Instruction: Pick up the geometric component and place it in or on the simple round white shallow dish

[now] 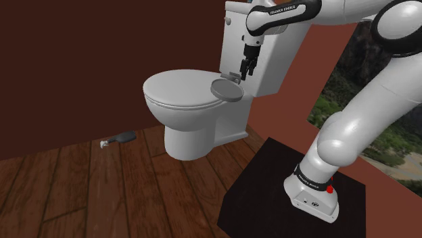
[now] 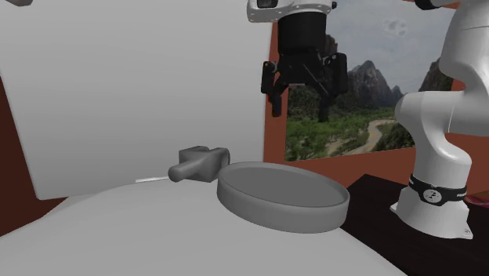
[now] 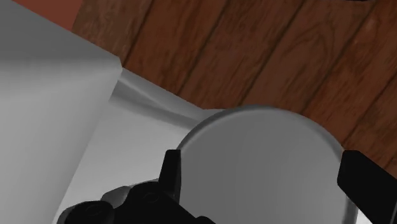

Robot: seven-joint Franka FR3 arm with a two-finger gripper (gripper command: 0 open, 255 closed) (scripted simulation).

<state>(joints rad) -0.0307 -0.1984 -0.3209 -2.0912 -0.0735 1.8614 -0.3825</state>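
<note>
**Reach stage: gripper empty above the dish, component not yet grasped**

- Toilet point(image 1: 193, 118), white, on a plank floor. Its lid point(image 1: 177, 91) is down and serves as the work surface. The tank point(image 1: 274, 54) stands behind it.
- Arm point(image 1: 352, 128) reaches from the stand over the back of the lid, with the wrist pointing down.
- Dish point(image 2: 270, 210): round, shallow, drawn grey, empty. It sits on the lid near the tank, on the side toward the stand.
- Gripper point(image 2: 300, 107): jaws wide apart, nothing between them. It hangs well above the dish, close in front of the tank. In the wrist view the fingers point(image 3: 170, 170) straddle the dish far below.
- Component point(image 2: 197, 165): a small grey block with a stub pointing toward the second exterior view's left. It lies on the lid at the foot of the tank, just beside the dish rim. Cannot tell whether the two touch.

Judgement: this is the first step, the approach for the pick. The gripper is lined up over the dish rather than over the component.

The next move calls for:
- a sideways shift toward the second exterior view's left until the jaws centre on the block;
- a turn of the wrist so the fingers span its narrow width;
- a straight descent;
- closing the jaws.

The tank wall and dish rim crowd the part, so finger clearance looks tight. The carry afterwards should be short.
</note>
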